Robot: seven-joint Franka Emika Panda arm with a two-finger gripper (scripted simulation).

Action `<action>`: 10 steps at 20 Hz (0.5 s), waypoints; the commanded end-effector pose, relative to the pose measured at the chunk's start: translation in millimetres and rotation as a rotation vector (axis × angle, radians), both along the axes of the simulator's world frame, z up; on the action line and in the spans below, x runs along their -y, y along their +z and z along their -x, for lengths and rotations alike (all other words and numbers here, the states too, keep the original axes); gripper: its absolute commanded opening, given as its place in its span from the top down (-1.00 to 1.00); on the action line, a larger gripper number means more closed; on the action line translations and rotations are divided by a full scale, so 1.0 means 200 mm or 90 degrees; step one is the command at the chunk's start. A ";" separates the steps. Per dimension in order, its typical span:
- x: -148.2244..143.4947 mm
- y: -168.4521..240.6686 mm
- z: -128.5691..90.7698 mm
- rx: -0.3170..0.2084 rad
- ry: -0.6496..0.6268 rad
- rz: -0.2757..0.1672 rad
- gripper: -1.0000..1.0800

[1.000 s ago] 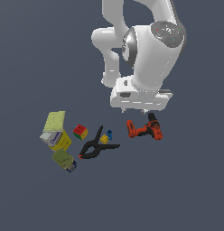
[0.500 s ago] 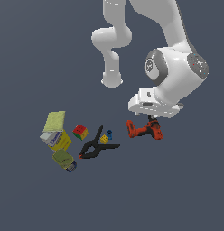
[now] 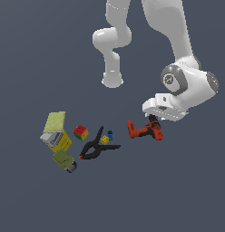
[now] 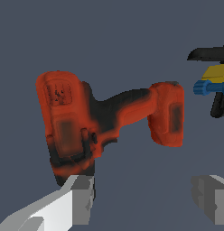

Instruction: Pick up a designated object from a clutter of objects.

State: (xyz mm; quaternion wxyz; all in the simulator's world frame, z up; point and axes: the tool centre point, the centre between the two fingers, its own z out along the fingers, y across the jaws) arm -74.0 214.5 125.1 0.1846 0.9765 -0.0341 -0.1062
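Drill [image 3: 144,130], lying on its side on the desk apart from the clutter [image 3: 80,142], looks rigid, bulky and top-heavy, so the wide-open, empty gripper [image 4: 145,198] hovering just over it would likely hold best across the narrow black handle.

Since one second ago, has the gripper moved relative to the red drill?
Yes. The gripper has come down and toward the exterior view's right, and is now close above the red drill, which lies where it was.
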 end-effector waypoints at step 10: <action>-0.22 -0.24 0.21 0.011 0.006 0.081 -0.62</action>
